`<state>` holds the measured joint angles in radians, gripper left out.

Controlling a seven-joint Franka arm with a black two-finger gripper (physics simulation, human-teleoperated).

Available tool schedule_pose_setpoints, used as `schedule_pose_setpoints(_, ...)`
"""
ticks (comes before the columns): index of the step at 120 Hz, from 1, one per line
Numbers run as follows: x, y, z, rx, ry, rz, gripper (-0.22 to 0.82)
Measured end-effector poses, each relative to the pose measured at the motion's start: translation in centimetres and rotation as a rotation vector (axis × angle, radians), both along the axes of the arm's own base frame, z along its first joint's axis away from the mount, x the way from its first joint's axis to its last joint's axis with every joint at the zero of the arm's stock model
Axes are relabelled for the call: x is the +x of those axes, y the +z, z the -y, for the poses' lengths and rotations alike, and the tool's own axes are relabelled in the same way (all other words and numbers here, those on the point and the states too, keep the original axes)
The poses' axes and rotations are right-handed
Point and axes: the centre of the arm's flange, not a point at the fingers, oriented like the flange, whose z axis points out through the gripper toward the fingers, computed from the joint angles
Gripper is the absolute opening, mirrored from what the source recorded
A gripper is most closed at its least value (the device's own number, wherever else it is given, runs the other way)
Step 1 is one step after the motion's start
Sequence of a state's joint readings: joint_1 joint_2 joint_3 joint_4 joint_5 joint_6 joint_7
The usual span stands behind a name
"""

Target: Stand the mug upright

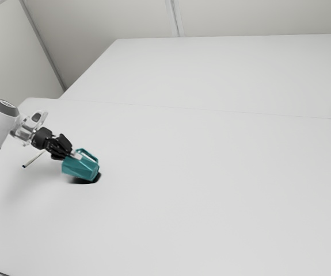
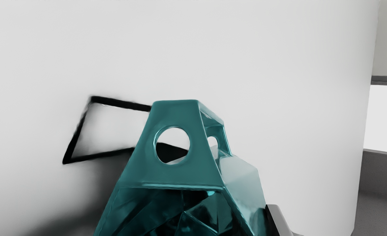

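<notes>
One arm point(image 1: 1, 123) of yours comes in from the exterior view's left, sloping down so that the gripper point(image 1: 72, 154) meets the mug at its mouth end. Just below the gripper, a thin pale rod point(image 1: 34, 158) with a dark tip pokes out; you can't tell from here what it belongs to.

Next along comes the teal mug point(image 1: 80, 168), tipped over rather than upright, near the table's left part in that view. Its mouth faces your gripper and its base points away, toward the exterior view's right. The handle point(image 2: 175, 113) is uppermost, which likely leaves the side wall free for you to take hold of.

You have the gripper right up against the mug, but whether it is apart, together or clamped on the wall, you cannot tell. That closeness to the mouth suggests a hold meant for swinging the base down.

Farther right, a dark shadow point(image 1: 98, 177) lies under the base end on the white table point(image 1: 211, 190). It doesn't settle whether the mug touches down. Turning it too quickly could let it slip or roll.
</notes>
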<state>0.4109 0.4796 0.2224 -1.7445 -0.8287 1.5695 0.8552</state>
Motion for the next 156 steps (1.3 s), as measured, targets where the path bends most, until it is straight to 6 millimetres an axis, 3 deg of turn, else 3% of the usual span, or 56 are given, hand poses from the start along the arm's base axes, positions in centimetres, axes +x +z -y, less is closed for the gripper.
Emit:
schedule_pose_setpoints(23,0.3,0.0,0.9,-0.025,0.002,0.013,-0.16)
schedule_pose_setpoints(44,0.7,1.5,2.2,-0.018,-0.019,0.023,-0.17)
schedule_pose_setpoints(84,2.4,4.4,6.9,0.069,-0.127,0.025,-0.17)
schedule_pose_setpoints(99,3.2,6.7,9.8,0.171,-0.195,0.050,-0.17)
schedule_pose_setpoints(120,2.0,8.1,12.7,0.322,-0.260,0.047,-0.18)
schedule_pose_setpoints(138,0.6,7.6,14.6,0.440,-0.297,0.029,-0.18)
schedule_pose_setpoints(156,0.5,7.6,16.2,0.564,-0.334,0.025,-0.18)
